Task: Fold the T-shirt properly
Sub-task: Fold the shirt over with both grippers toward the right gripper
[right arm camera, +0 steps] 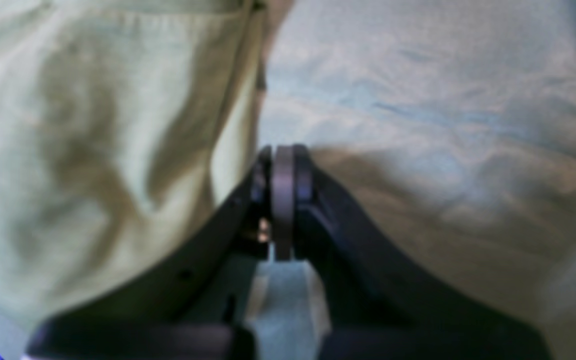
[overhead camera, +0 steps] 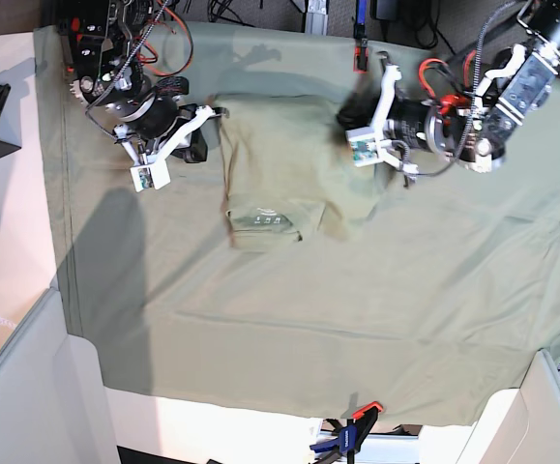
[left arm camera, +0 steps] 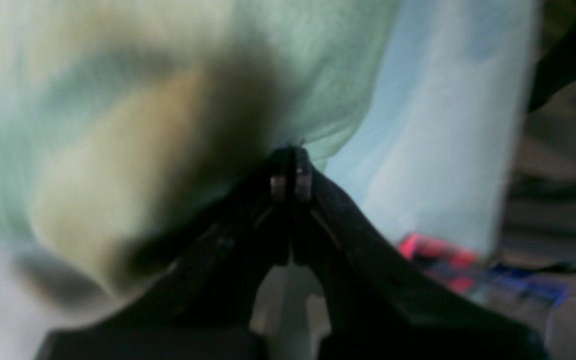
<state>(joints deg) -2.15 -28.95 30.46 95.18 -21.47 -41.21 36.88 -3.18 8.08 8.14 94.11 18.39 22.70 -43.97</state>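
The left tool (left arm camera: 290,170) is clamped on an edge of the T-shirt (overhead camera: 280,164); the right tool (right arm camera: 283,165) is shut just beside its opposite edge. The T-shirt lies between them on the tablecloth (overhead camera: 357,300), near the table's far edge.

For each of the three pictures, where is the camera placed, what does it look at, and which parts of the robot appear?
Left wrist: sits behind the left gripper, jaws shut on the T-shirt; tablecloth beyond.
Right wrist: sits behind the right gripper, jaws shut just beside the T-shirt; tablecloth beside.
Base: looks straight down from overhead at the tablecloth, T-shirt and both arms.
Shared: all three show the shirt and tablecloth.
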